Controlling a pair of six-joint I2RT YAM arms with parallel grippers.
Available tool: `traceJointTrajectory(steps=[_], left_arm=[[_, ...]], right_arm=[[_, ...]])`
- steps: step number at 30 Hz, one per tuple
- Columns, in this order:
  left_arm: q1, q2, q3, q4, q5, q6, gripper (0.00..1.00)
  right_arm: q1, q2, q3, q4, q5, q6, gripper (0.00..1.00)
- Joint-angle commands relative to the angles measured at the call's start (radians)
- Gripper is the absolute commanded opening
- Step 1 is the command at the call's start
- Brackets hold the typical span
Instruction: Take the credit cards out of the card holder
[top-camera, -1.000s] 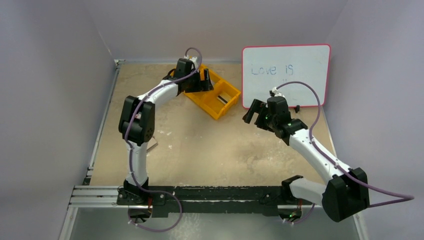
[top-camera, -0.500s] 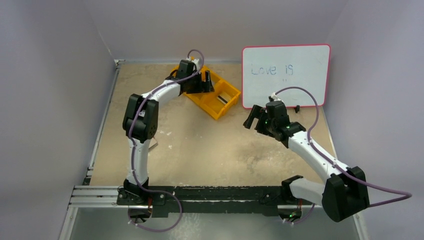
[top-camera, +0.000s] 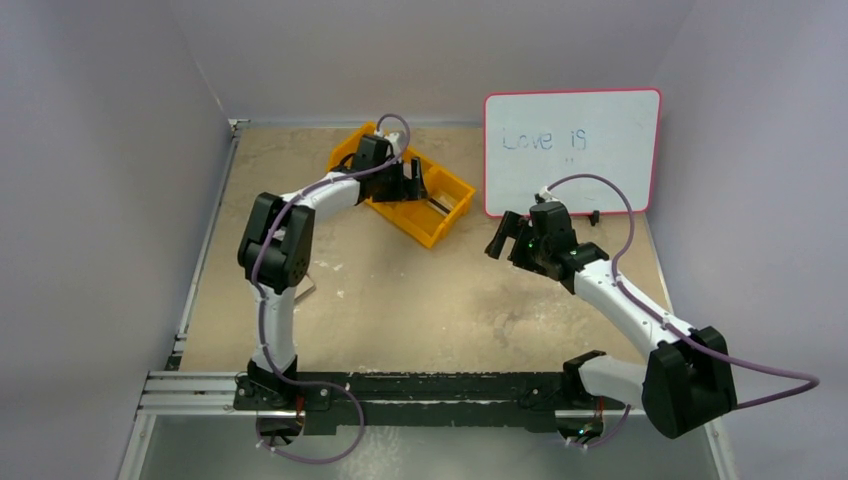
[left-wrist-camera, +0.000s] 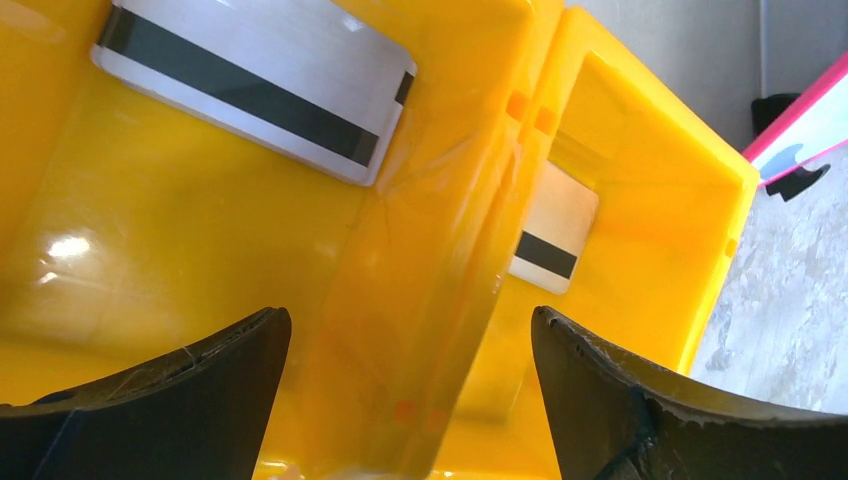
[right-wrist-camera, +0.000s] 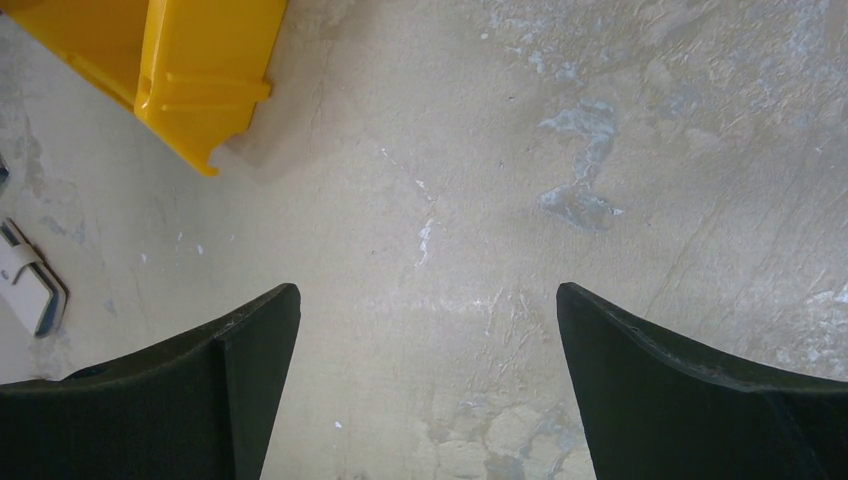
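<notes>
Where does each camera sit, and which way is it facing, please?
Top external: above and behind the bases, looking down on the table; the left arm and right arm show whole.
Left wrist: on the left arm, looking into the orange tray at two striped cards; the open left gripper shows.
Right wrist: on the right arm, looking down at the table, the card holder at the left edge; the open right gripper shows.
Shared: all three show the tray.

Cards (left-wrist-camera: 255, 90) in adjoining tray (top-camera: 432, 230) compartments, whiteboard (top-camera: 572, 150) to the right
</notes>
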Motion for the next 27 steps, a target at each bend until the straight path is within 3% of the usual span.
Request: traceJointTrajectory(steps=[1,9,27], left_arm=[[-0.036,-0.108,-0.090,0.030,-0.059,-0.071,0.90],[-0.101,-0.219,-0.286,0.176,-0.108,-0.239,0.90],[-0.303,-0.289,-0.412,0.253,-0.233,-0.460,0.89]], right_arm=[[-0.001,0.008,-0.001,0.030,-0.017,0.003,1.00],[-0.001,0.034,0.012,0.046,-0.046,0.009,1.00],[-0.002,0.031,0.013,0.030,-0.048,0.034,1.00]])
